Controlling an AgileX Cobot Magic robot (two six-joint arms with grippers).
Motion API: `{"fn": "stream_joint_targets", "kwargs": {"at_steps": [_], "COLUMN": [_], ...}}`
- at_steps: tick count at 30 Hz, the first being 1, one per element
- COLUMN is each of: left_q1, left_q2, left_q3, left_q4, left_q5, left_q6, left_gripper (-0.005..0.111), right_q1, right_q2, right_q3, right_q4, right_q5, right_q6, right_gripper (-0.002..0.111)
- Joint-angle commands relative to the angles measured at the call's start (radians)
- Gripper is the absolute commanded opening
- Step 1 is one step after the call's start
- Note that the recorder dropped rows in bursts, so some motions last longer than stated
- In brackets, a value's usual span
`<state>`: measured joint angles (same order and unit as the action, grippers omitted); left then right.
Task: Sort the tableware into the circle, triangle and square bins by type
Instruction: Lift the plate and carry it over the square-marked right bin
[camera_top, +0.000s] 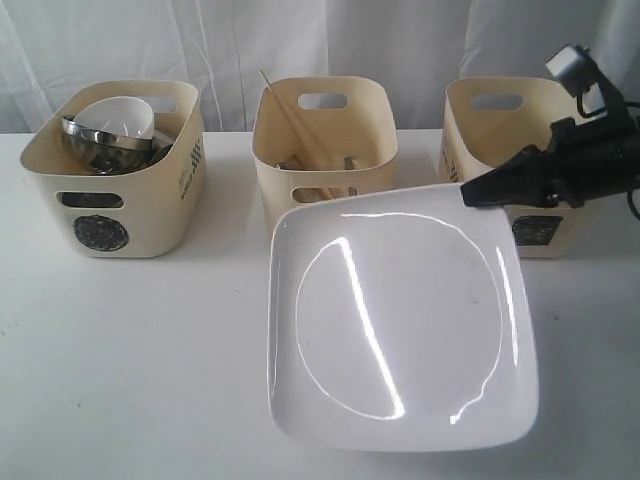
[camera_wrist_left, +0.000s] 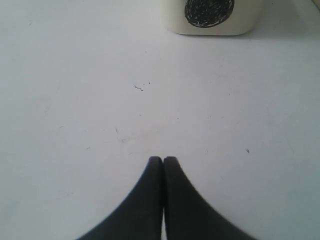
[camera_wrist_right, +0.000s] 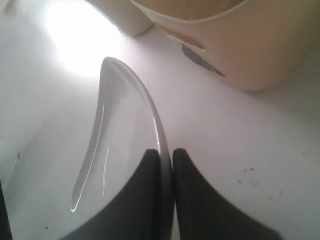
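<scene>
We see the right hand (camera_wrist_right: 166, 152) pinched shut on the rim of the large white plate (camera_top: 400, 320), tilted before the middle bin (camera_top: 325, 130) (the left hand (camera_wrist_left: 163, 159), closed and empty, hangs over the tabletop (camera_wrist_left: 100, 100)).

a: left bin (camera_top: 55, 180), what's under the small white bowl (camera_top: 120, 115)?
b: steel bowl (camera_top: 100, 148), mostly covered. rest sits below the rim, can't tell.
a: middle bin (camera_top: 375, 140)?
b: wooden chopsticks (camera_top: 295, 125), lower ends behind the wall. metal bits inside too small to id.
a: right bin (camera_top: 468, 125)?
b: inside hidden, front mark below right gripper (camera_top: 468, 196). large white plate (camera_top: 400, 320) corner is lost btwn its fingers.
</scene>
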<state>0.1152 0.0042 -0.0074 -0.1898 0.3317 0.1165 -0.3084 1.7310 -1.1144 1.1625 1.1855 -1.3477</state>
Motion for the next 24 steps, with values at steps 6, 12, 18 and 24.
{"fn": "stream_joint_targets", "kwargs": {"at_steps": [6, 12, 18, 24], "left_q1": [0.002, 0.002, 0.002, 0.002], "left_q2": [-0.004, -0.004, -0.004, -0.004], "left_q3": [0.007, 0.007, 0.007, 0.007], "left_q4": [-0.006, -0.006, -0.006, -0.006], "left_q5": [0.009, 0.009, 0.009, 0.009], "left_q6": [0.004, 0.004, 0.004, 0.004], "left_gripper": [0.000, 0.000, 0.000, 0.000], "right_q1": [-0.001, -0.007, -0.078, -0.194], "right_q2": [-0.066, -0.066, -0.064, -0.064], "right_q3": [-0.190, -0.325, -0.462, -0.525], "right_q4": [0.051, 0.053, 0.055, 0.060], "right_q5": [0.036, 0.036, 0.036, 0.013], "right_q6": [0.176, 0.247, 0.301, 0.340], "right_gripper": [0.000, 0.000, 0.000, 0.000]}}
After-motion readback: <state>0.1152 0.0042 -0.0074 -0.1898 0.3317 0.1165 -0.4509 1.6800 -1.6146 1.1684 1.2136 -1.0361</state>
